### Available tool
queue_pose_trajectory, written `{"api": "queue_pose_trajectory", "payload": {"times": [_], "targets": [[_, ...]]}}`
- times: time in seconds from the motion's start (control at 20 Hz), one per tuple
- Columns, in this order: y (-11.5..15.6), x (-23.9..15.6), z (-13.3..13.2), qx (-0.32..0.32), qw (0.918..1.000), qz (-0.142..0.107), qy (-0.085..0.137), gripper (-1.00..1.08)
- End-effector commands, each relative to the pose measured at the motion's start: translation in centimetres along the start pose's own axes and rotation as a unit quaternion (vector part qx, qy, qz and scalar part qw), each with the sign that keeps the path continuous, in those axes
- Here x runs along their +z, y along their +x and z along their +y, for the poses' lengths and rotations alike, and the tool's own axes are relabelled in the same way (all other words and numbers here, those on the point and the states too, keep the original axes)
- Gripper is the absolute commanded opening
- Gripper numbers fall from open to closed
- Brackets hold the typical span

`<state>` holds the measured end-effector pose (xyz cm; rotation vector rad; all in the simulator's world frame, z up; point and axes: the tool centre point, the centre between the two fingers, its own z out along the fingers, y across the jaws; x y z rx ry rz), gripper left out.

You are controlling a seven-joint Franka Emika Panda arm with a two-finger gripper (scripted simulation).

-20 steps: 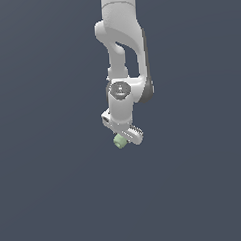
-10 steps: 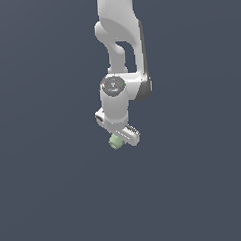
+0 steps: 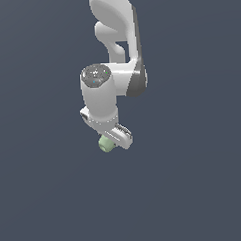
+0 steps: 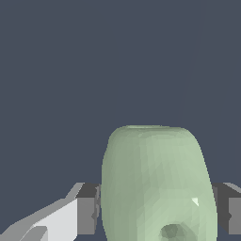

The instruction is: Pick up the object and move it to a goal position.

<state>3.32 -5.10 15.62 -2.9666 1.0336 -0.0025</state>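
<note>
The white robot claw (image 3: 111, 139) is gripping the small pale green barrel-shaped lump (image 3: 105, 143), its dark grey finger pads (image 4: 87, 208) pressing in against the lump's two flanks. In the wrist view the lump (image 4: 157, 183) is sitting squarely between the pads, its long axis running across the line between them and pointing out away from the claw's palm. So the lump is lying right in the claw, poking out just beyond it toward the exterior view's lower left.

The white arm (image 3: 115, 37) is hanging down from the top of the exterior view, wrist bent and claw tilted rather than pointing straight down. No goal marker is showing against the flat dark grey background, so I cannot tell which way the carry needs to go.
</note>
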Motion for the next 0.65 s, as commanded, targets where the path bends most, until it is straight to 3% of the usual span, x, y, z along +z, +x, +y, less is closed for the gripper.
{"api": "queue_pose_trajectory", "payload": {"times": [0.0, 0.6], "targets": [[1.1, -1.2, 0.0, 0.000, 1.0000, -0.001, 0.000, -1.00], [3.2, -3.4, 0.0, 0.000, 1.0000, -0.001, 0.000, -1.00]]}}
